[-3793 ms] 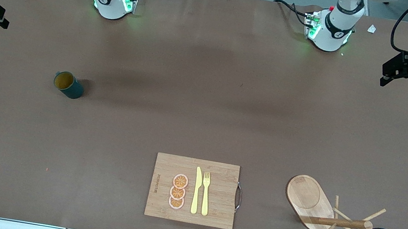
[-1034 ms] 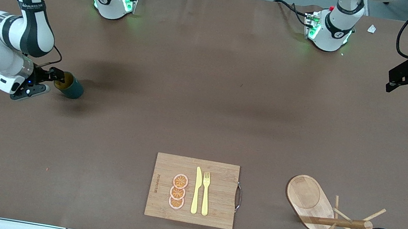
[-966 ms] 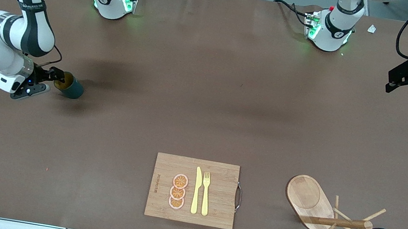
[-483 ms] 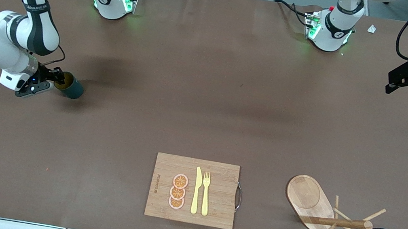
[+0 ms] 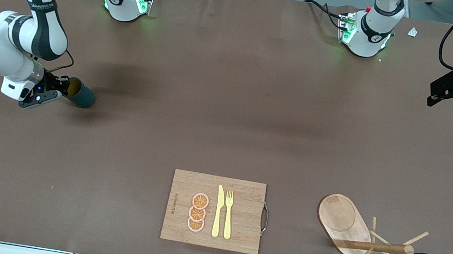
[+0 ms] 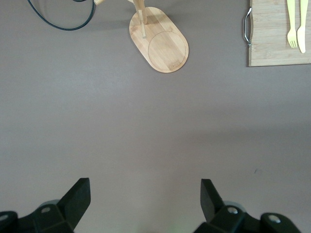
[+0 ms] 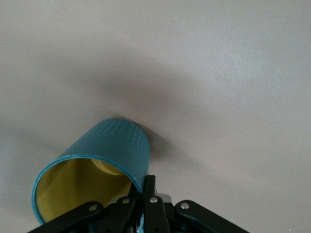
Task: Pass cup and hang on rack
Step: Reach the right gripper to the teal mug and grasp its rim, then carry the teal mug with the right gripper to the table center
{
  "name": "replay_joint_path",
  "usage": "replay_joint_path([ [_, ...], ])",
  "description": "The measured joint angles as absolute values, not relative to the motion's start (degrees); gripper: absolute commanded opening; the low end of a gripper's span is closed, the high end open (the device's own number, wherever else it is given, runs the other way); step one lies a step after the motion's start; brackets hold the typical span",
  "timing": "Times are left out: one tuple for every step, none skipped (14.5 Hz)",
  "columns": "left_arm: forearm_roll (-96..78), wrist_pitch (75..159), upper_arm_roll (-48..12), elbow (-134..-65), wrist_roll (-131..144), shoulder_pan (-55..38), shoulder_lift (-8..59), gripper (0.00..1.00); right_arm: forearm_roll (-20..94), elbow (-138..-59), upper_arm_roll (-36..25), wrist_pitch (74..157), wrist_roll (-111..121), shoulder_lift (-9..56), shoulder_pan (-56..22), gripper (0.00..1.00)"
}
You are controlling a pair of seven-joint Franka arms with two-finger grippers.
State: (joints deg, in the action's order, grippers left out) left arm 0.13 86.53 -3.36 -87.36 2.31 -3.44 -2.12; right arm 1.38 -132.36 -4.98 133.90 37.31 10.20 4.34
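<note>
Judging by how things lie, the task is at its first step. The right gripper (image 5: 60, 88) is at the right arm's end of the table, low at the mouth of the cup (image 5: 80, 95), with its fingers pinched together on the cup's rim; the right wrist view shows them closed over the edge of the wall at the opening (image 7: 146, 187). Whether the cup has left the table cannot be told; it looks tipped, mouth toward the gripper. Left to do: lifting it, carrying it toward the middle, handing it to the other arm, and hanging it.

The cup is a small dark teal cylinder with fine ribs on its outside and a mustard-yellow inside (image 7: 80, 187). Its handle does not show in either view.

Near the front camera, around the middle of the table, a cutting board (image 5: 243, 193) carries three orange slices (image 5: 198, 212), a yellow knife (image 5: 218, 212) and a yellow fork (image 5: 228, 214). Toward the left arm's end stands the rack (image 5: 343, 220), a light wooden mug tree with an oval base and thin pegs, nothing hanging on it. The left gripper (image 5: 451, 92) waits above the table at that same end, fingers spread wide and holding nothing.
</note>
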Motion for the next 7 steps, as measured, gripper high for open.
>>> replay_joint_path([
  [0.1, 86.5, -3.4, -87.3, 2.3, -3.4, -2.1, 1.0, 1.5, -132.1, -4.9, 132.5, 35.0, 9.2, 3.1, 0.0],
  [0.1, 86.5, -3.4, -87.3, 2.3, -3.4, -2.1, 1.0, 1.5, -131.7, -4.7, 131.2, 32.0, 8.2, 1.5, 0.0],
  [0.1, 86.5, -3.4, -87.3, 2.3, -3.4, -2.1, 1.0, 1.6, -131.6, -4.6, 130.1, 28.1, 7.1, -0.7, 0.0],
  [0.1, 86.5, -3.4, -87.3, 2.3, -3.4, -2.1, 1.0, 1.7, -131.5, -4.5, 129.3, 23.8, 6.2, -3.2, 0.0],
  [0.1, 86.5, -3.4, -87.3, 2.3, -3.4, -2.1, 1.0, 2.0, -131.5, -4.3, 128.8, 19.5, 5.4, -6.1, 0.0],
  [0.1, 86.5, -3.4, -87.3, 2.3, -3.4, -2.1, 1.0, 2.7, -131.4, -4.2, 128.6, 15.0, 4.9, -9.4, 0.0],
  [0.1, 86.5, -3.4, -87.3, 2.3, -3.4, -2.1, 1.0, 3.6, -131.2, -4.1, 128.6, 9.5, 4.6, -13.2, 0.0],
])
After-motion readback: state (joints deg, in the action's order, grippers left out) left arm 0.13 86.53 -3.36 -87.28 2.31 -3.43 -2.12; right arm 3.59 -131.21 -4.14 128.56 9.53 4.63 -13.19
